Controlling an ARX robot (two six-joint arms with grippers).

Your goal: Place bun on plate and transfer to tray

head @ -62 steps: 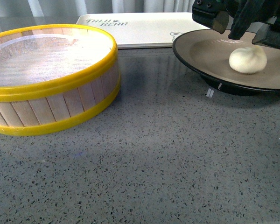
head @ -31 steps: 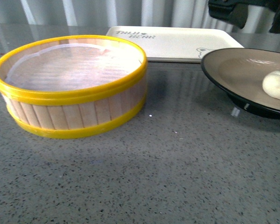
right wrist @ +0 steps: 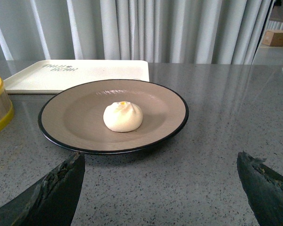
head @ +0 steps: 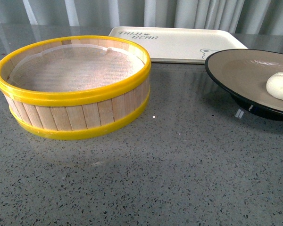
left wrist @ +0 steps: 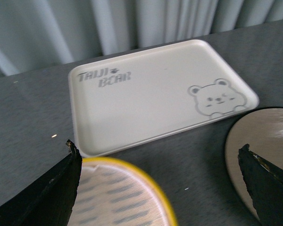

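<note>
bun (right wrist: 123,117) lies in the plate (right wrist: 70,113); steamer basket (head: 80,115) at its 9 o'clock holds a white liner (head: 75,70); tray (left wrist: 141,101) at 11; left gripper (left wrist: 155,150), right gripper (right wrist: 159,155): jaws apart.

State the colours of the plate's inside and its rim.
The plate is glossy beige-brown inside with a black rim, clearest in the right wrist view.

A round steamer basket (head: 80,115) stands on the grey speckled surface (head: 179,179), toward the left. Its wall is made of pale upright wooden slats, bound by a bright yellow band at the top rim and another at the base. A white woven liner (head: 75,70) lies flat inside it. Pale pleated curtains (head: 188,12) hang behind the surface, and a brown cardboard box (right wrist: 277,37) sits far off beyond it.
</note>
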